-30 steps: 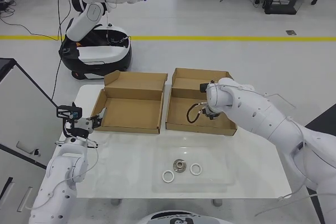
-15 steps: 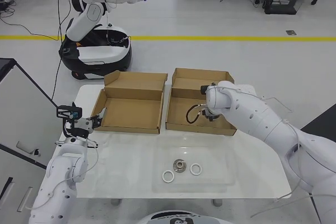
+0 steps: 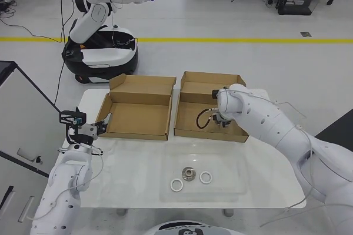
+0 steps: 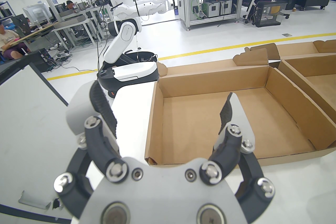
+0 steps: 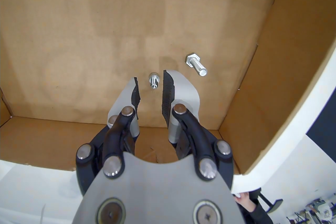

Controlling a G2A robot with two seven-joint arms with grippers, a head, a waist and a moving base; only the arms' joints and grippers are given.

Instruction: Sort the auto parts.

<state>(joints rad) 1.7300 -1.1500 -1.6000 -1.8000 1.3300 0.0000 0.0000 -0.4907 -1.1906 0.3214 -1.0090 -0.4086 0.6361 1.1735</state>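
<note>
My right gripper (image 5: 151, 79) hangs inside the right cardboard box (image 3: 210, 137), open by a narrow gap. A small silver bolt (image 5: 153, 80) shows between its fingertips, against the box floor (image 5: 105, 12), not clamped. A larger hex bolt (image 5: 195, 64) lies on the floor close by. In the top view the right gripper (image 3: 213, 121) is over that box's near half. My left gripper (image 4: 162, 96) is wide open and holds nothing, at the table's left edge beside the left cardboard box (image 4: 210, 125). Two white rings (image 3: 176, 185) (image 3: 206, 177) and a metal part (image 3: 190, 173) lie on the table's near middle.
The left box (image 3: 132, 135) and right box stand side by side at the back of the white table (image 3: 135, 170), lids folded back. A light grey cabinet (image 3: 12, 111) stands to the left of the table. Another robot (image 3: 100, 53) stands behind it.
The right arm has shifted only slightly over the right box. The left arm has kept still.
</note>
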